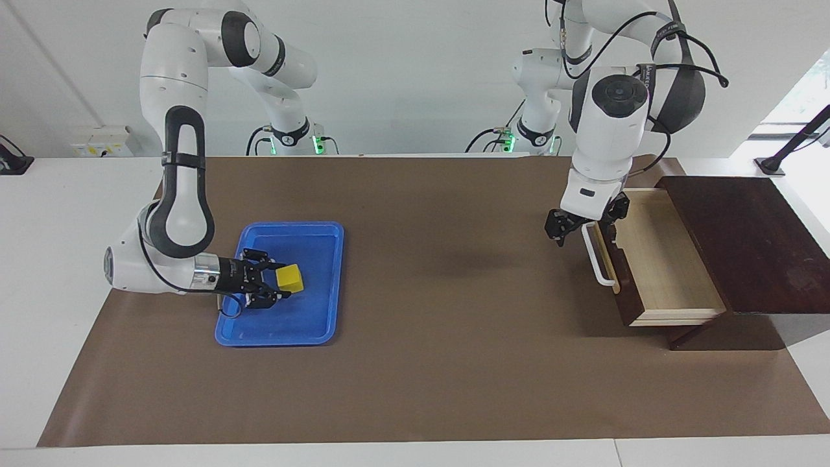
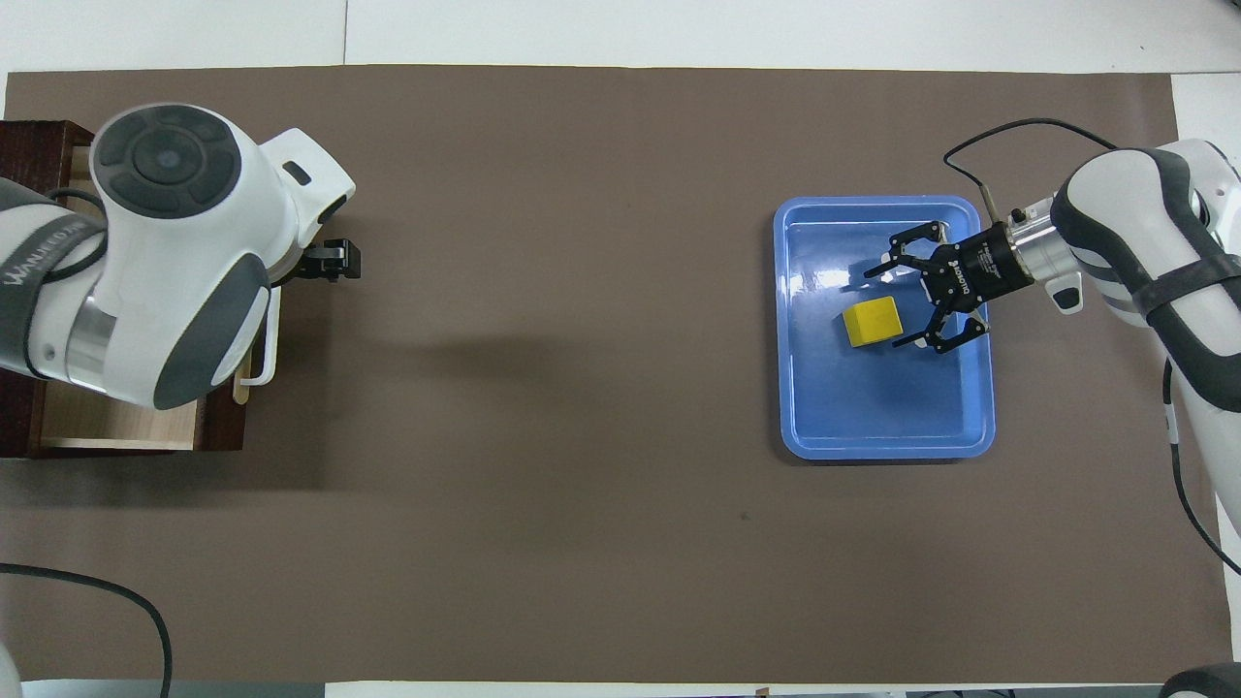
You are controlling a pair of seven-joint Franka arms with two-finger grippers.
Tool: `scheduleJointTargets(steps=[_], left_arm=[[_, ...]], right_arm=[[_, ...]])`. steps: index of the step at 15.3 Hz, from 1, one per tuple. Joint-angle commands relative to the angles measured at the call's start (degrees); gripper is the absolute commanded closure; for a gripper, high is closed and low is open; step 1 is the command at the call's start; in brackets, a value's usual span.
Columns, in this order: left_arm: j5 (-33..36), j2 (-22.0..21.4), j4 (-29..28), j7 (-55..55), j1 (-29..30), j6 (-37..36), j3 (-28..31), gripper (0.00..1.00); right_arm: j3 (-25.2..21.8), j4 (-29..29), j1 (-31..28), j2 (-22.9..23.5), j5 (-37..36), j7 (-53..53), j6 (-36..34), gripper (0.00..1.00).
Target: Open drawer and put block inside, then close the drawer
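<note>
Block [image 1: 290, 278] lies in the blue tray [image 1: 324, 285] at the right arm's end of the worktop. Right gripper [image 1: 275, 279] reaches in slanting down, fingers apart around the block, not visibly clamped. Drawer [image 1: 655, 259] stands open, well apart. Left gripper [image 1: 580, 224], spread, hangs over the handle [image 1: 595, 256].

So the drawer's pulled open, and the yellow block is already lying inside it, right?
Not quite. The drawer is open, but the yellow block lies in the blue tray, at the right gripper. The facing view shows the drawer's pale interior bare.
</note>
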Motion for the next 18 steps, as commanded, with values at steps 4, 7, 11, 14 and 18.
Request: scheduleJointTargets(steps=[4,7,11,14,18], left_arm=[[-3.89,0.37,1.53,-29.08,-8.39,-3.2,0.44,0.0],[-7.76,0.63,2.94,-40.08,-9.72,-2.59,0.45,0.0],[-8.03,0.72,3.2,-45.99,-12.1,-2.84,0.36,0.0],[-8.03,0.45,1.98,-47.05,-12.1,-2.41,0.36,0.0],[-8.03,0.28,1.18,-47.84,-11.66,-1.35,0.44,0.0]], right_arm=[[0.28,-0.13,-0.67,-0.26,1.47,0.57,1.2,1.0],[0.54,1.89,-0.23,-0.79,1.55,1.88,0.85,1.0],[1.86,6.89,2.4,-3.33,1.47,9.43,0.24,1.0],[1.95,10.94,8.19,-4.56,1.9,17.68,1.03,1.0],[1.95,11.74,15.14,-6.41,4.46,26.92,6.47,1.0]])
